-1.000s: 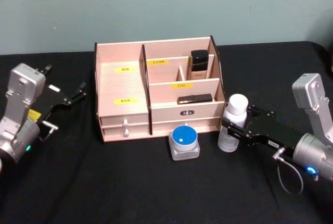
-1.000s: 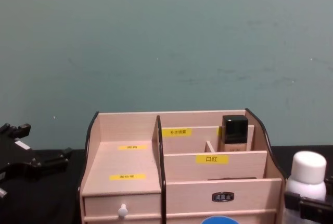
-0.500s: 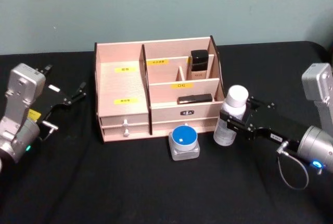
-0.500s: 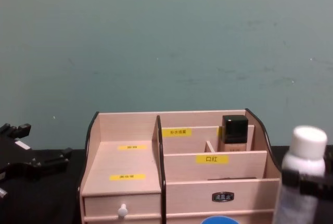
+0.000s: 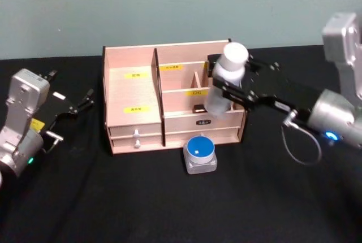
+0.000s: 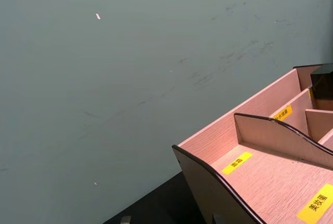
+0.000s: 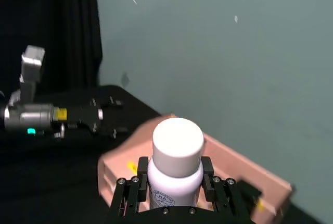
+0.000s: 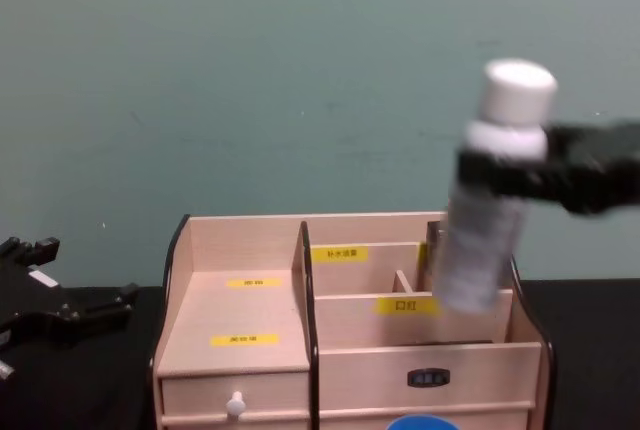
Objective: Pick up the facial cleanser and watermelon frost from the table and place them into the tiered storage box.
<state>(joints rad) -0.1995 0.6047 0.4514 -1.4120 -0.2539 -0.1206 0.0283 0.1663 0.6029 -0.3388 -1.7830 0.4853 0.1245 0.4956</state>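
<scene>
R gripper (image 5: 224, 86): pinched on bottle (image 5: 216, 103) just below its white cap, one finger per side, grip looks square in the R wrist view. Bottle, which we take for the cleanser: off the table (image 5: 169, 209) and tilted, cap leaning toward the R arm, base lower and over the right-hand tiers of box (image 5: 131, 91); whether it touches a divider we can't tell. Handling, our est.: stiff plastic, prob. light, round smooth wall so poss. slippery; a hold under the cap shoulder should stop it sliding down; the tilt wants righting before it goes into a slot, since the dividers look narrow. Jar (image 5: 200, 152), blue lid, pale squarish base, which we take for the frost: on the table just in front of the box, not yet picked; squat, rigid, prob. light; best taken across two flat sides of the base, not by the lid. L gripper (image 5: 79, 103): fingers spread, parked well left of the box, idle.
</scene>
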